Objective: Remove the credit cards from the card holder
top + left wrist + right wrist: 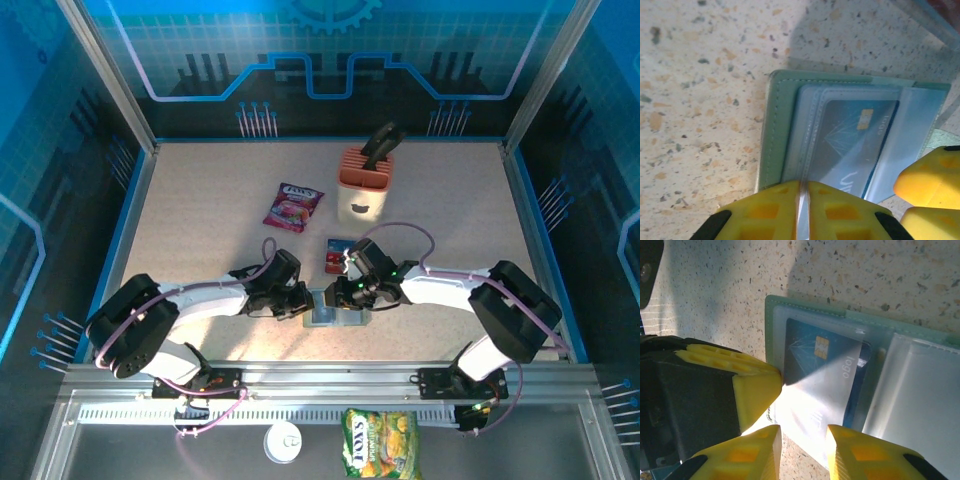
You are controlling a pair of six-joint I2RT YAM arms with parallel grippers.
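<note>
The card holder (335, 308) lies open on the table between my two grippers, its green border (776, 125) framing pale blue-grey panels (920, 390). A blue credit card (855, 135) with a gold chip (822, 346) sits under a clear pocket. My left gripper (803, 186) is slightly open at the thin edge of the holder's pocket panel. My right gripper (802, 439) stands open at the holder's near edge, its fingers straddling the card's corner without clamping it. A red and blue credit card (340, 253) lies loose on the table just behind the holder.
A purple-red snack packet (293, 206) lies at the back left and a peach slotted block (364, 180) stands behind the loose card. A green packet (380, 445) and a white disc (287, 440) lie below the front rail. Blue walls (130, 195) border the table.
</note>
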